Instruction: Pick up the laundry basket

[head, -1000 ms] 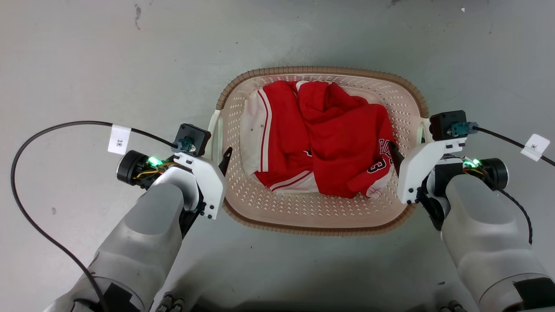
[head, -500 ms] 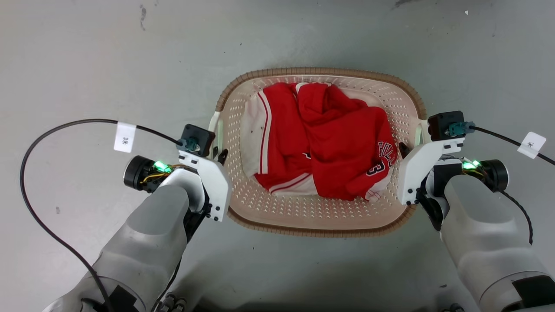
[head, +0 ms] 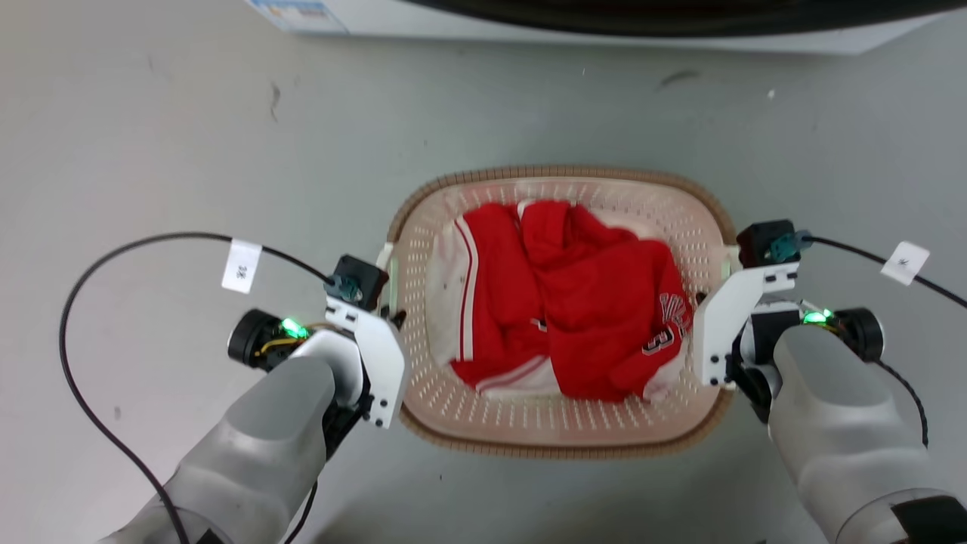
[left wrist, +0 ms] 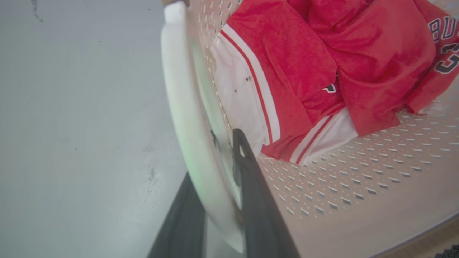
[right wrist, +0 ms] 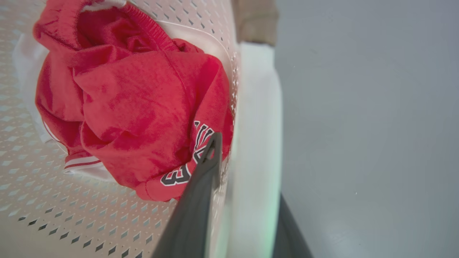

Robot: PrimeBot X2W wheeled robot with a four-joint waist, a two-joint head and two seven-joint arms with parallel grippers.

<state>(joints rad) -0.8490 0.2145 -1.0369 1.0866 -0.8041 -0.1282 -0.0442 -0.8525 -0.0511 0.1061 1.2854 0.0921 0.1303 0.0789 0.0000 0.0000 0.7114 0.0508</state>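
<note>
Our left hand point(head: 393, 317) holds the white left handle point(left wrist: 186, 118) of the laundry basket point(head: 563, 446) tight between its two dark fingers, one inside the wall and one outside. Our right hand point(head: 706, 298) grips the right handle point(right wrist: 256, 143) the same way. We see red and white clothes point(head: 597, 317) in the basket, above the grey floor point(head: 189, 151), near the washer point(head: 604, 23)

There is one laundry basket point(head: 563, 451) with two white handles, a left handle point(head: 387, 261) and a right handle point(head: 731, 261), and there are two claws, the left claw point(head: 391, 313) and the right claw point(head: 705, 300). The basket holds one heap of red and white clothes point(head: 582, 317); how many garments it contains cannot be told. Two black cables, the left cable point(head: 75, 317) and the right cable point(head: 854, 253), carry one white tag each, the left tag point(head: 241, 266) and the right tag point(head: 903, 262), and one white machine point(head: 604, 26) stands at the far edge.
</note>
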